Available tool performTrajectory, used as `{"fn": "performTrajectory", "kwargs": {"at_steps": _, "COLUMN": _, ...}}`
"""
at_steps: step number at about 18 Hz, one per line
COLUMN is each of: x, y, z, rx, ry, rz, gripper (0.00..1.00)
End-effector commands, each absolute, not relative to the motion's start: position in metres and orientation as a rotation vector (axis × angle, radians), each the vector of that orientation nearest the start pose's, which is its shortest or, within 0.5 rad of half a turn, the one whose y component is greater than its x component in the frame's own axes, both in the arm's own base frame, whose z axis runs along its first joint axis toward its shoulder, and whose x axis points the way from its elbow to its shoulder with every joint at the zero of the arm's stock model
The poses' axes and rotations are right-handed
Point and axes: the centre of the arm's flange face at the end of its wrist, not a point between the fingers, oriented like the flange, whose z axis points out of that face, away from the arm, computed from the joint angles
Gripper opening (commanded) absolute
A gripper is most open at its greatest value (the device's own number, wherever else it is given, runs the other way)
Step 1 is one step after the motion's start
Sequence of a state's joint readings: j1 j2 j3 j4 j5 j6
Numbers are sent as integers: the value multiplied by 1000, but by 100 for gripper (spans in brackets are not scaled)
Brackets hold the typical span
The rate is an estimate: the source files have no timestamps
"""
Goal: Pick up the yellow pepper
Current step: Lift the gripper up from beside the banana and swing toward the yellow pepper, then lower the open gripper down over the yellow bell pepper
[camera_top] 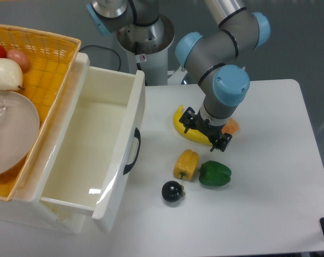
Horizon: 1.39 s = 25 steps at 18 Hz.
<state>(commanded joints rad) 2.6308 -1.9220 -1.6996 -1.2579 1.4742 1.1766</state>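
Observation:
The yellow pepper [185, 164] lies on the white table, glossy and blocky, just left of a green pepper [215, 174]. My gripper [205, 133] hangs above and behind them, over a yellow banana [184, 129]. Its two dark fingers are spread apart, open, with nothing between them. The pepper sits a short way in front of and below the left finger.
A black round fruit [172, 191] sits in front of the yellow pepper. An orange item [232, 126] peeks out behind the gripper. A white open drawer [92, 155] stands at left, with a yellow basket [47, 59] holding fruit and a bowl beyond it.

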Motion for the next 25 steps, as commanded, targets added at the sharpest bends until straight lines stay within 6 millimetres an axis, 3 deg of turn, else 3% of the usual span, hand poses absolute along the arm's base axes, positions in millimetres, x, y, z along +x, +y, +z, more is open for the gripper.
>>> {"fn": "performTrajectory", "kwargs": {"at_steps": 11, "x": -413, "y": 432, "z": 237, "rx": -3132, "ry": 178, "rz": -374, "gripper": 100}}
{"fn": "performTrajectory", "kwargs": {"at_steps": 16, "x": -421, "y": 444, "z": 218, "rx": -3120, "ry": 183, "rz": -392, "gripper": 100}}
{"fn": "performTrajectory", "kwargs": {"at_steps": 25, "x": -437, "y": 457, "z": 208, "rx": -3095, "ry": 195, "rz": -306, "gripper": 100}}
